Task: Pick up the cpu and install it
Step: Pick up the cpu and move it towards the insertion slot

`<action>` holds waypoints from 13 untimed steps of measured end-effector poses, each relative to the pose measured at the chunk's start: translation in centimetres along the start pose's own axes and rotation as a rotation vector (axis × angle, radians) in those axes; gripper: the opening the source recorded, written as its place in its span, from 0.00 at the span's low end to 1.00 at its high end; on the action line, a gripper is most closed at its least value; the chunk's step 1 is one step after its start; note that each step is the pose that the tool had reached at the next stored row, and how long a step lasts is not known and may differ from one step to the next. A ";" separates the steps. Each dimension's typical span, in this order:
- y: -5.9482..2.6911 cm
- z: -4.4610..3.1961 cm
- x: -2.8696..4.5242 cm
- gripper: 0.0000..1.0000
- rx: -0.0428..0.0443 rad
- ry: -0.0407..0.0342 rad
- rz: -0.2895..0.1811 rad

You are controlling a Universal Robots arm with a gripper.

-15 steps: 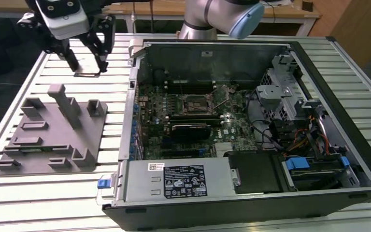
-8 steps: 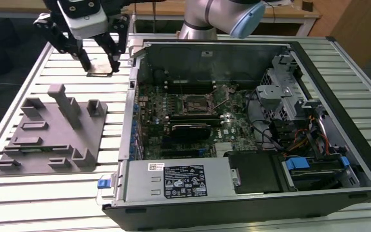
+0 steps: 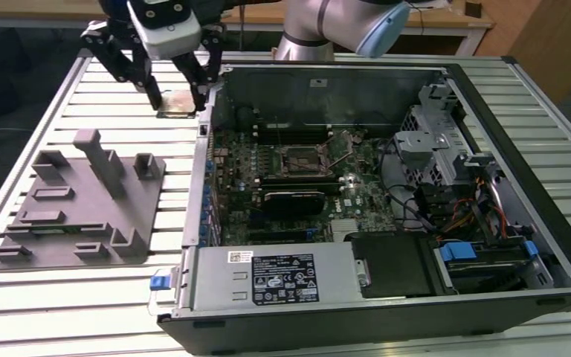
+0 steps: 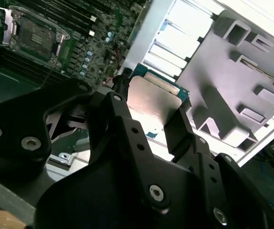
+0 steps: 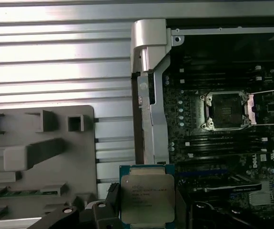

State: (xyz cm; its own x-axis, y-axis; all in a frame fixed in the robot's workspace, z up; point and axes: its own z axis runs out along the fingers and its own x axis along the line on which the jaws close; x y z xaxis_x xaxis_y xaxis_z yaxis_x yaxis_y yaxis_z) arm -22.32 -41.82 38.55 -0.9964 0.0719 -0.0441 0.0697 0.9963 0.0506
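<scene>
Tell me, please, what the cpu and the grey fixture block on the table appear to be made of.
The cpu: a dull silvery metal lid, faintly reflective, on a greenish board-like rim. The grey fixture block: probably matte plastic, uniform grey without shine; I cannot be certain.

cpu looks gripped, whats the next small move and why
Probably carry it sideways over the case wall toward the socket, keeping it level. The gripper appears closed on the cpu above the slatted table, outside the computer case, and the socket looks uncovered with its metal frame flipped open, so it seems ready to receive the chip.
</scene>
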 end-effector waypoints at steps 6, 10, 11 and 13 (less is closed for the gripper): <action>0.13 0.09 -1.77 0.55 0.0000 0.0000 0.000; 0.21 0.14 -3.01 0.55 0.0000 0.0001 0.000; 0.23 0.16 -3.32 0.55 0.0000 0.0001 0.000; 0.28 0.19 -3.94 0.55 0.0000 0.0001 0.000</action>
State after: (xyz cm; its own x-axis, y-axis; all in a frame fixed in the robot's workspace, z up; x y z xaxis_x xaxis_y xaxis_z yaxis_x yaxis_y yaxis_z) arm -18.37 -41.81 38.54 -0.9964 0.0719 -0.0440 0.0697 0.9963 0.0506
